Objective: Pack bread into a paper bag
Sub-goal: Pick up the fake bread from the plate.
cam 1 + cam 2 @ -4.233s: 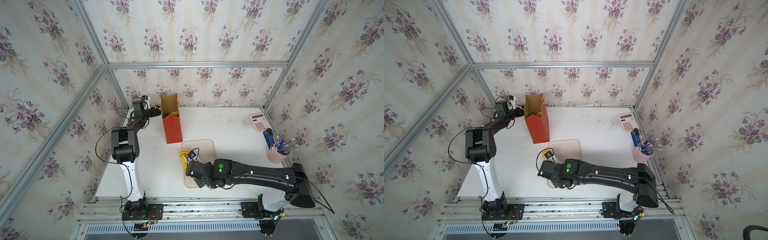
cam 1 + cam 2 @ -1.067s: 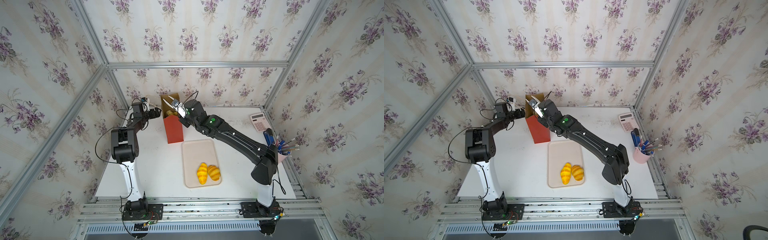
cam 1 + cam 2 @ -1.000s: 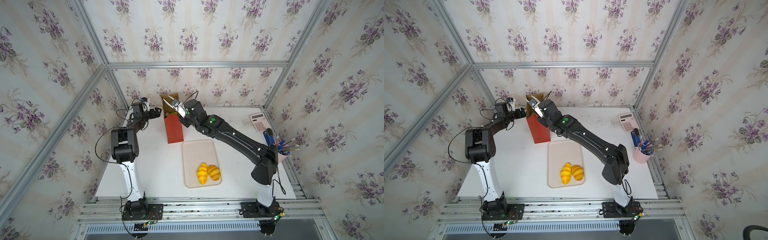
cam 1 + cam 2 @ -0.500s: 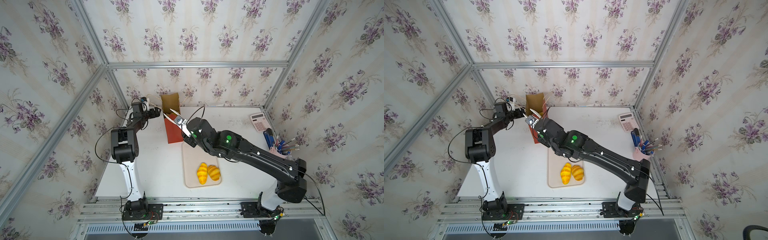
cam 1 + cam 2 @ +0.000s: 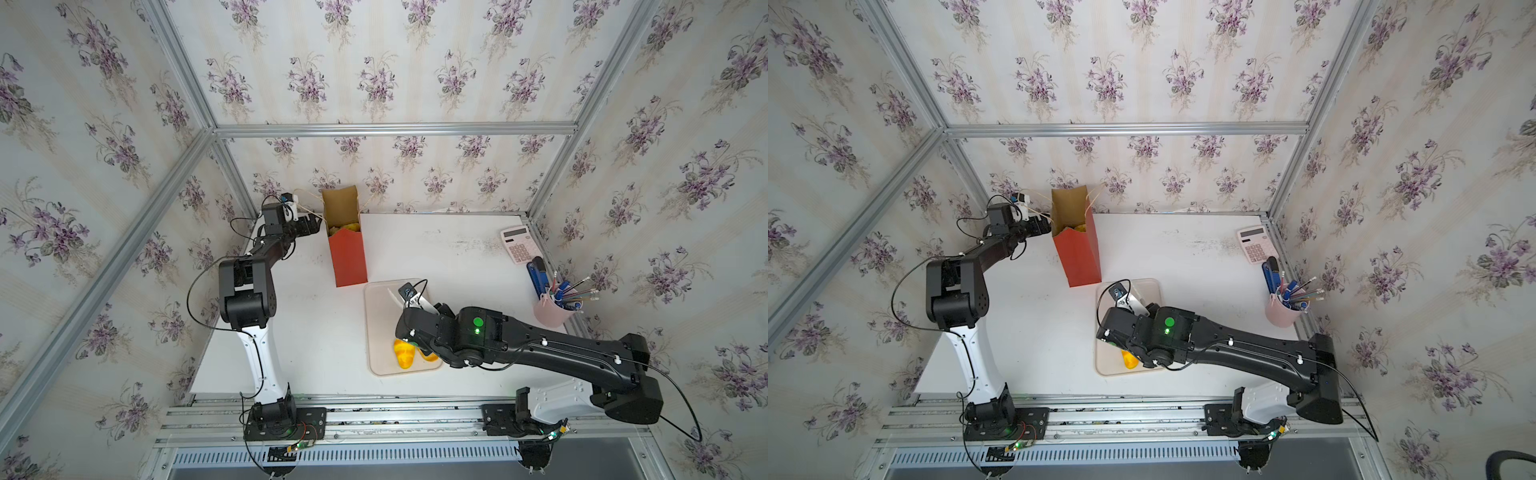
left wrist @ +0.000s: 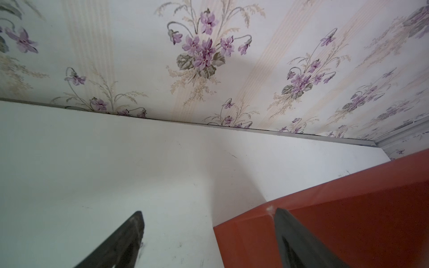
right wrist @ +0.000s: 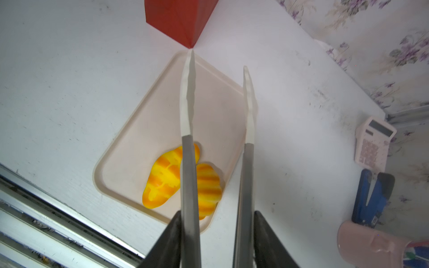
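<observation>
Plainly, right claw [image 7: 217, 217] clasps tongs [image 7: 187, 97] — tips apart, empty.

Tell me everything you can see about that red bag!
The red paper bag is tall and narrow, with a brown inside and thin pale twine handles. It stands upright, open-topped, near the table's far left corner. Yellow bread shows inside. The left gripper is at its side, one finger seeming to touch the red wall. Its base nearly meets the tray's corner.
</observation>
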`<state>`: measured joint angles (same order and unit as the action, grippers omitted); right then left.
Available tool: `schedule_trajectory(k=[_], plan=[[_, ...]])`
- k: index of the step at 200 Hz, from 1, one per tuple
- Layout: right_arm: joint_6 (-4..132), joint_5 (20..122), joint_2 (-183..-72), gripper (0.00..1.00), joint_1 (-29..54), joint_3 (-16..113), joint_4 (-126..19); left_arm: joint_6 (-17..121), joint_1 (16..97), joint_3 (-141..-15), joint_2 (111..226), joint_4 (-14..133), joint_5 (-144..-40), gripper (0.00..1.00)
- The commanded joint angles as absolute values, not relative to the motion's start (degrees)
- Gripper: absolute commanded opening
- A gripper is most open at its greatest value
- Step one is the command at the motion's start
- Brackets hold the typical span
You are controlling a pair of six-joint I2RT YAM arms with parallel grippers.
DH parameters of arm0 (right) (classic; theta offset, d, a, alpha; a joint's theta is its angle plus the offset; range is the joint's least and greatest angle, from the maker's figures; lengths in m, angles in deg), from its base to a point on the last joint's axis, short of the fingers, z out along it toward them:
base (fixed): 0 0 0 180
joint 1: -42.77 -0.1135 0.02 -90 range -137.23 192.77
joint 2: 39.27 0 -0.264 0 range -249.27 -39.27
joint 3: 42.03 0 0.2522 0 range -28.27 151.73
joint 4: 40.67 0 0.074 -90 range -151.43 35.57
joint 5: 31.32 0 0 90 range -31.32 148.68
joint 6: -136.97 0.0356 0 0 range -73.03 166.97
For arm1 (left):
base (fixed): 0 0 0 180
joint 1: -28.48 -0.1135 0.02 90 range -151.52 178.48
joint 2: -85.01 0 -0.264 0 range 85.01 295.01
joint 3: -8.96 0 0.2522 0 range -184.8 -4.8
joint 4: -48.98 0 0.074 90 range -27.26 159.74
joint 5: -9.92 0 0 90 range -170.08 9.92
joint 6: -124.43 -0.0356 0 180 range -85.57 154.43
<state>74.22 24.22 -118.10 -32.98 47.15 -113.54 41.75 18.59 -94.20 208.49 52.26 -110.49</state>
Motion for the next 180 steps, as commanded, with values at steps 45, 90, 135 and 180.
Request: schedule_trajectory(k=[45, 90, 135, 180], plan=[[87.66, 32.01, -119.49, 0.50, -38.77, 42.02, -110.71, 41.10, 19.07, -93.35, 206.83, 51.93, -110.49, 0.89], [94.71, 34.16, -119.33, 0.51, -42.52, 39.32, -112.07, 41.10, 19.25, -92.12, 206.65, 51.24, -110.01, 0.89], [97.30, 36.19, -120.70, 0.49, -43.48, 36.42, -112.62, 40.97, 19.34, -91.90, 206.57, 51.22, -110.13, 0.89], [98.38, 37.30, -120.61, 0.49, -43.71, 33.82, -111.13, 41.03, 19.42, -92.06, 206.39, 51.21, -110.31, 0.89]])
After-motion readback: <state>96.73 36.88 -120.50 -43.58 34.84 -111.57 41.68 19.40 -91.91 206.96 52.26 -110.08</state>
